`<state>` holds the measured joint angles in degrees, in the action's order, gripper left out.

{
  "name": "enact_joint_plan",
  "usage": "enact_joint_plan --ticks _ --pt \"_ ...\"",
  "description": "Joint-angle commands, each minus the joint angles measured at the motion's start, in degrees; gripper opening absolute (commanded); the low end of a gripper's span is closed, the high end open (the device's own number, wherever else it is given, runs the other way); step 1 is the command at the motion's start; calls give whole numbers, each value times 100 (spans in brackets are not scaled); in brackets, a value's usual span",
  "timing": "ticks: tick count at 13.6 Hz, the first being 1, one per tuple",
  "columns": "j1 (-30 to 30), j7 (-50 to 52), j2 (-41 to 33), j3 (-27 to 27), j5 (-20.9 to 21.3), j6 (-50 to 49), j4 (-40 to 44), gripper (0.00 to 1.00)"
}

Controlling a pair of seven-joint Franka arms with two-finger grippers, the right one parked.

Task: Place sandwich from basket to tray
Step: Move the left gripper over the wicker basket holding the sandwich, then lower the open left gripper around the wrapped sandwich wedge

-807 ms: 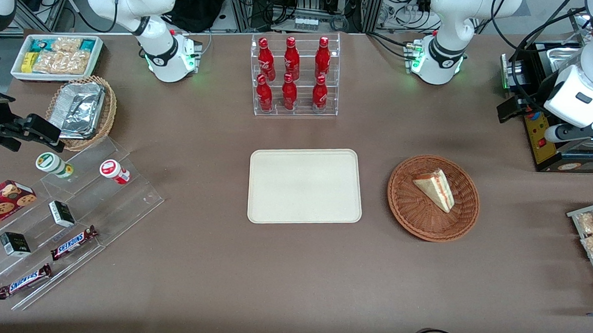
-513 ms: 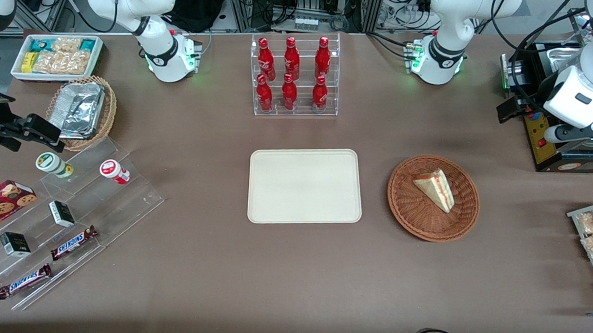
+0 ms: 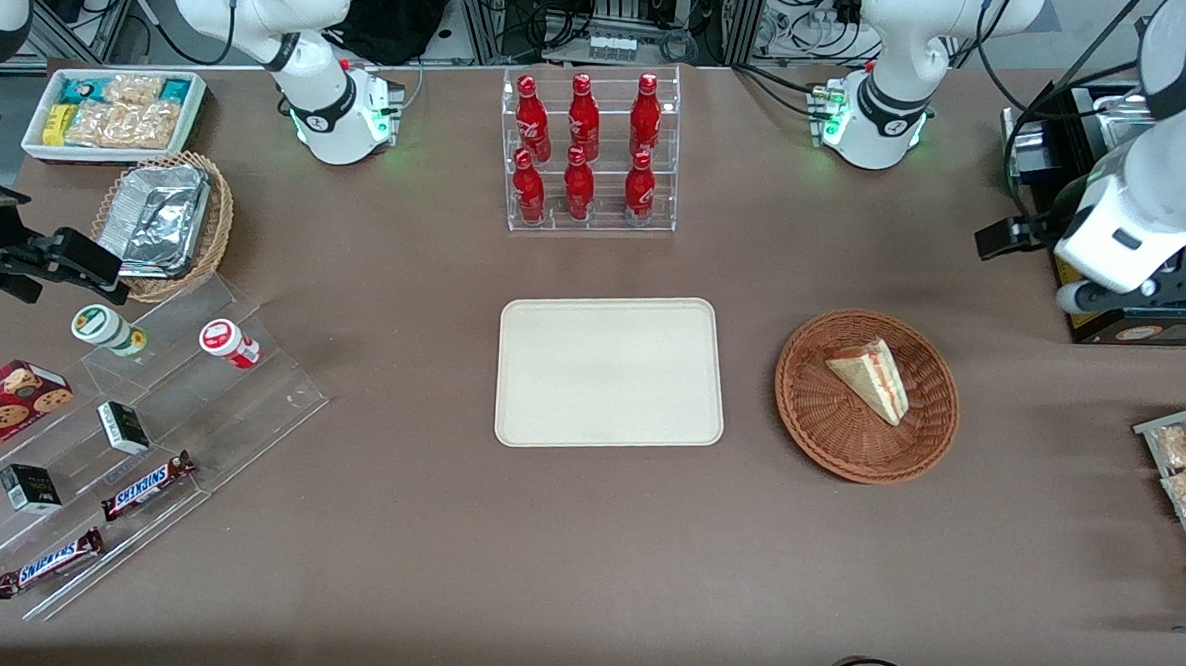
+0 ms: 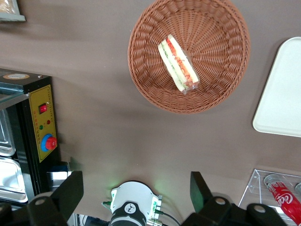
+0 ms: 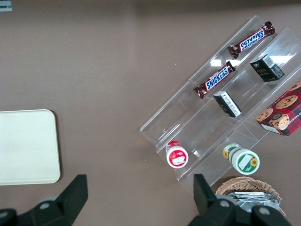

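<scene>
The sandwich (image 4: 178, 63) lies mid-basket (image 4: 221, 89), soft and light; I'd pinch its bread faces gently. My gripper (image 4: 136, 195) hovers high, spread wide, empty.

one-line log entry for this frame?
phase: approach | gripper: open, high, near arm's base, off basket | sandwich: in basket | tray: bare

Robot lab set up as a mock snack shop.

Two white arms are bolted to a brown table (image 3: 424, 526) with cable racks (image 3: 617, 14) at its edge farthest from the front camera; shop goods sit displayed: cola bottles (image 3: 581, 147) in a clear rack, Snickers bars (image 3: 146, 484) on acrylic steps, a bin of snack packets (image 3: 112, 112).
</scene>
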<state>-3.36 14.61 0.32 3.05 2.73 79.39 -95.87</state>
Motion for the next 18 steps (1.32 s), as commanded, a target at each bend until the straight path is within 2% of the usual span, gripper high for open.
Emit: enact_joint_plan --ticks 1,12,18 --pt "-42 -55 266 2 -36 208 -36 100" --pt "-51 -28 399 125 -45 2579 -1906 100" --pt "-51 954 372 196 -36 3757 -2575 100"
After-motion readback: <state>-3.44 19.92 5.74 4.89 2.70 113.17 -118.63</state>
